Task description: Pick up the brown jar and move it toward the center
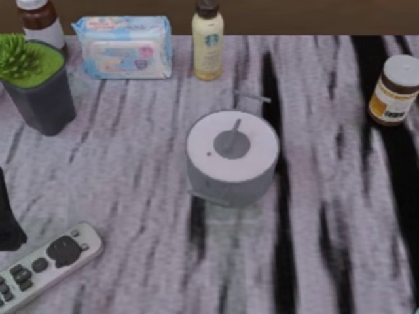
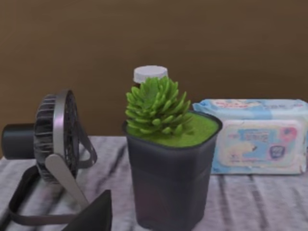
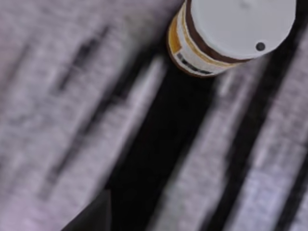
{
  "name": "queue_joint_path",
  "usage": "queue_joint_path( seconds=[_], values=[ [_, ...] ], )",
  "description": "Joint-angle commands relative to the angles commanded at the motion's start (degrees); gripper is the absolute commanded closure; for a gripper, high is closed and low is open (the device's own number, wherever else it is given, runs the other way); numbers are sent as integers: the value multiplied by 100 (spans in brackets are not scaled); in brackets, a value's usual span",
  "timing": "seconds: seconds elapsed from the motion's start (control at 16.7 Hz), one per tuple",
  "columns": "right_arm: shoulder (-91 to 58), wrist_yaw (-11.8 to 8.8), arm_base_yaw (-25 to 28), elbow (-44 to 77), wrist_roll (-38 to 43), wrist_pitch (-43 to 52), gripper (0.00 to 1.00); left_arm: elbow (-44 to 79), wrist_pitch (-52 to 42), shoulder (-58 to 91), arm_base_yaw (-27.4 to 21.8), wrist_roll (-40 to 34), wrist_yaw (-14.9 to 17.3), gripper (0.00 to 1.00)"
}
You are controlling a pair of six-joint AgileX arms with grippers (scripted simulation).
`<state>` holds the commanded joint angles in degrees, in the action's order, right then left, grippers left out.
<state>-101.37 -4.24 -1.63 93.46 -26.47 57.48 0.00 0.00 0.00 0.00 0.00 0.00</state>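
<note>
The brown jar (image 1: pixel 395 90) stands upright at the right edge of the striped table (image 1: pixel 131 183), well apart from the centre, with nothing touching it. From the right wrist view it (image 3: pixel 226 36) shows from above: wide white lid, yellow-orange label with dark print, partly cut off by the frame.

Left arm: only a dark part (image 1: pixel 8 216) shows at the table's left edge in the top view; its fingers are out of frame there. In its own wrist view a single dark wedge sits at the lower border, so whether the left gripper is released or clenched cannot be told.

Right arm: not visible in the top view. Its wrist view shows one dark wedge at the lower border, apart from the jar; finger state cannot be told.

At the centre sits a white cylindrical object (image 1: pixel 232 157) with a grey disc on top; its identity is unclear.

Along the far edge:
- cream bottle (image 1: pixel 207 40), cap cut off
- wet-wipes pack (image 1: pixel 123 47)
- potted succulent (image 1: pixel 34 82)
- reddish-brown jar (image 1: pixel 40 21), partly cut off, mostly hidden behind the plant in the left wrist view

A remote control (image 1: pixel 46 265) lies near left, cropped. A small desk fan (image 2: pixel 57 144) appears only in the left wrist view.
</note>
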Motion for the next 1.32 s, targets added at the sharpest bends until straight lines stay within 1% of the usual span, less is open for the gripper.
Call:
queue_joint_path(
  seconds=[0.36,0.54,0.66,0.78,0.9,1.32],
  values=[
    [-2956,-164,-29,3195,-906,1454,0,0,0,0,0,0,0,0],
    [-4006,-238,-27,4442,-1259,1910,0,0,0,0,0,0,0,0],
    [-4499,-276,-23,5053,-1431,2108,0,0,0,0,0,0,0,0],
    [-4813,-303,-18,5444,-1543,2227,0,0,0,0,0,0,0,0],
    [-4929,-313,-16,5589,-1585,2269,0,0,0,0,0,0,0,0],
    [-4925,-310,2,5473,-1566,2157,0,0,0,0,0,0,0,0]
  ],
)
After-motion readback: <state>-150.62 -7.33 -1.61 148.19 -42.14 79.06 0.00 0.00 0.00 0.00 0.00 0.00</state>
